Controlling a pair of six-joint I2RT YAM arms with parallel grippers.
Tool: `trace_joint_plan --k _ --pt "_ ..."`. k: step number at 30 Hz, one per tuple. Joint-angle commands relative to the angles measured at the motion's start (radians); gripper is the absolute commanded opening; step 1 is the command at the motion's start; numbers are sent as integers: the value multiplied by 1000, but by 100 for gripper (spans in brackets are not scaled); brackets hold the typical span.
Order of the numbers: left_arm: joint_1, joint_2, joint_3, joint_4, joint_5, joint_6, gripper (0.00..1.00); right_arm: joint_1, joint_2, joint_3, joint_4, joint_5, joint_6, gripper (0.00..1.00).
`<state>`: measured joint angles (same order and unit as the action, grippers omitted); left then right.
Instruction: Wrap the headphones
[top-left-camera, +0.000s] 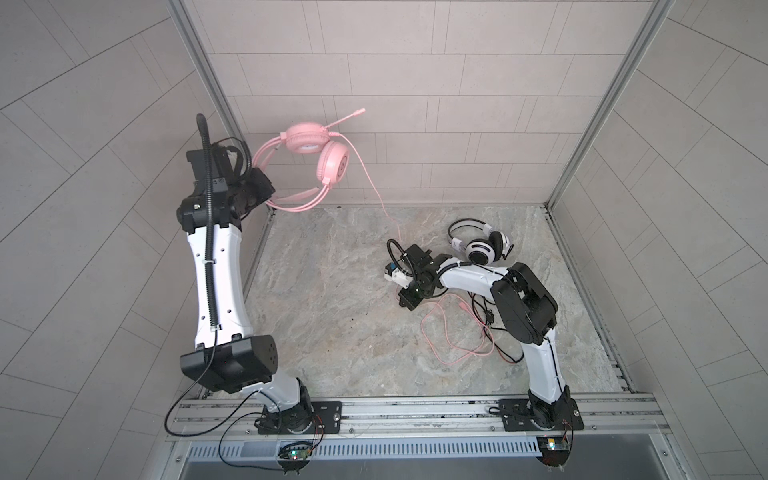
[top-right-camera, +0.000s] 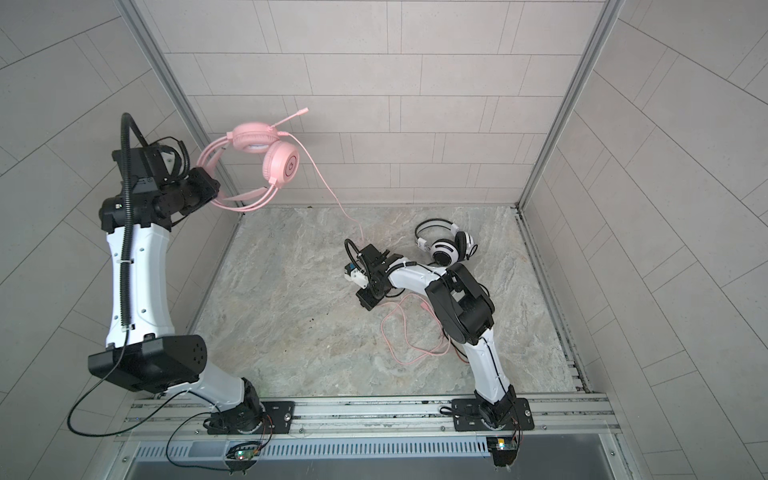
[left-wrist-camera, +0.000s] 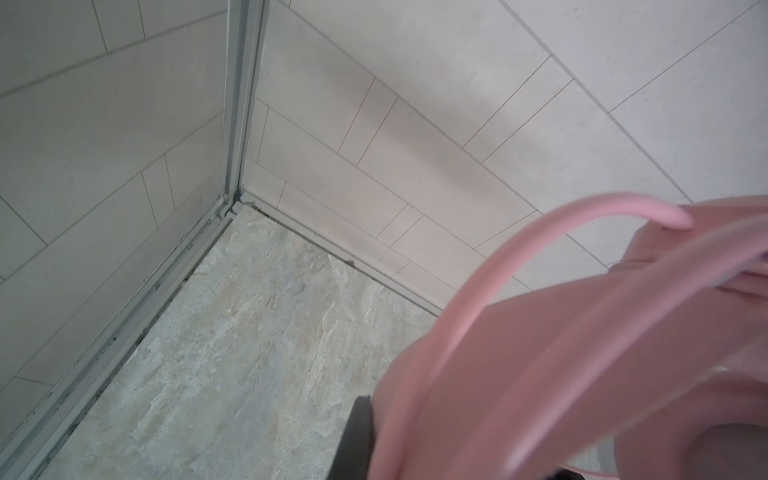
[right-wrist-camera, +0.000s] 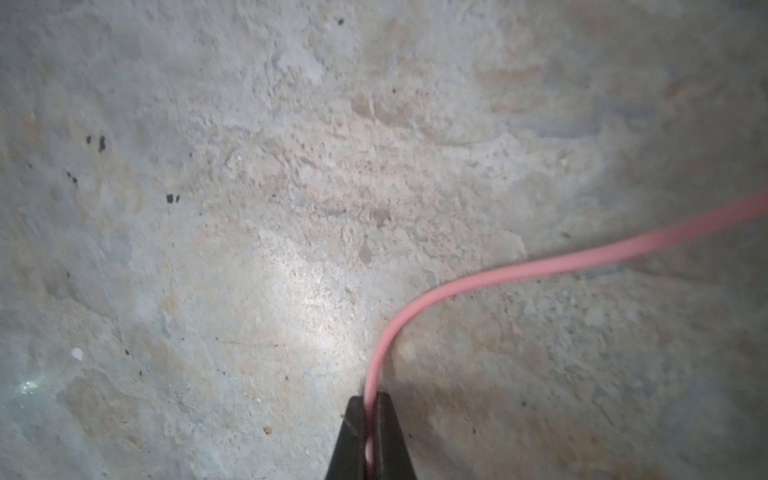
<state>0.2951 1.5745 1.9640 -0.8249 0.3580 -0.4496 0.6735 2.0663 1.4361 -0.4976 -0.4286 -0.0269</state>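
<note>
1. The all-pink plastic over-ear headset (top-left-camera: 318, 156) hangs in the air at the far left, close to the grey tiled wall (top-left-camera: 415, 104). We judge it is lifted so that its lead hangs free for winding.
2. Its thin pink cable (top-left-camera: 371, 183) slants down to the right from one cup. It then lies in loose loops on the near right of the marbled grey desk (top-left-camera: 332, 324), so wrapping looks barely begun.
3. The left end effector (top-left-camera: 266, 198) is clamped shut on the pink headband and serves as the anchor.
4. The right end effector (right-wrist-camera: 369, 419), low over the desk right of centre, is pinched shut on the pink cable, presumably to carry it toward the headset.
5. The white-and-black over-ear headset (top-left-camera: 478, 246) lies on the desk toward the back, right of centre. Its black cable (top-left-camera: 487, 320) sprawls beside the pink loops, and neither arm touches it.
6. Both top views give the whole layout but hide the right fingertips under the wrist, so only the right wrist view shows that pinch. The left wrist view shows blurred pink band and one dark finger (left-wrist-camera: 360, 432).
</note>
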Motion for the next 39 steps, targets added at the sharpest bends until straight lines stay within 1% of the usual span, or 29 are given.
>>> trace_joint_plan --k 1,3,6,9,11,12,14,15,18,21,23,25,27,31,33,35,37,39 --pt "6 -54 -45 103 14 -38 0 10 -95 -54 -33 24 19 0" --pt "3 -60 -73 109 1 -49 0 37 -170 -65 -76 40 24 0" --pt "-25 -89 -158 153 -37 -64 0 112 -299 -40 -202 121 25 0" --pt "-98 -105 -231 187 -105 -43 0 180 -390 36 -361 166 27 0" --pt "-153 -105 -270 188 -125 -19 0 221 -437 98 -459 208 28 0" --pt "-191 -104 -295 186 -134 12 0 239 -457 133 -502 229 31 0" --pt "-250 -105 -343 173 -162 52 0 256 -502 183 -548 240 28 0" --pt "-275 -106 -375 178 -157 64 0 260 -527 196 -551 240 24 0" --pt "-311 -121 -458 222 -83 90 0 264 -602 230 -535 265 18 0" --pt "-335 -119 -476 219 -2 155 0 259 -624 317 -580 302 -18 0" --pt "-344 -107 -463 188 82 199 0 242 -624 357 -593 325 -30 0" --pt "-352 -103 -466 164 192 231 0 215 -612 396 -613 340 -43 0" --pt "-359 -112 -490 151 260 251 0 191 -609 422 -622 357 -52 0" --pt "-370 -164 -558 147 272 306 0 126 -624 452 -640 363 -62 0" --pt "-370 -189 -586 159 261 308 0 94 -637 467 -651 359 -62 0" --pt "-373 -203 -605 180 281 303 0 84 -643 484 -657 340 -66 0" --pt "-384 -196 -607 183 308 310 0 84 -630 519 -680 284 -74 0" --pt "-405 -174 -587 148 334 327 0 84 -621 531 -687 226 -100 0"
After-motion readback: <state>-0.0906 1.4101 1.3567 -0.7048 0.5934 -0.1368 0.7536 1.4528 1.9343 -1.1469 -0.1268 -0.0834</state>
